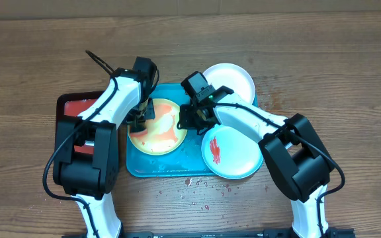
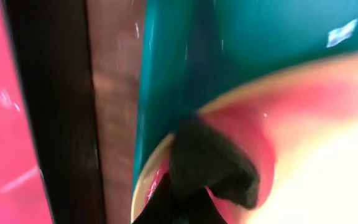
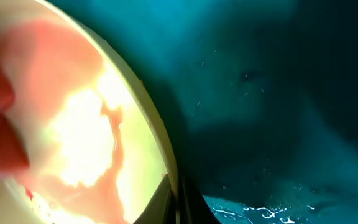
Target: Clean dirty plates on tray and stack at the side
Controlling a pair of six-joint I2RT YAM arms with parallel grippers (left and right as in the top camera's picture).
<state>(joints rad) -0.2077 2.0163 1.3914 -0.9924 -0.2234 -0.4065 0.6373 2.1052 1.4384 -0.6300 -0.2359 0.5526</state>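
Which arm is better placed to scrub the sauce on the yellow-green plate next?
Left. The left gripper holds a dark pad against the smeared yellow-green plate; the right gripper appears clamped on that plate's rim, steadying it.

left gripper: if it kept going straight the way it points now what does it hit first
The round yellow-green rimmed plate, smeared red: the dark scrub pad held in the left gripper seems to touch it, though the wrist view is blurry.

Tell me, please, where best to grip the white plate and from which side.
Pinch the rim of the white plate at its right edge, coming from the right. It lies about flat, so only the rim offers a hold, and that edge sticks out past the tray.
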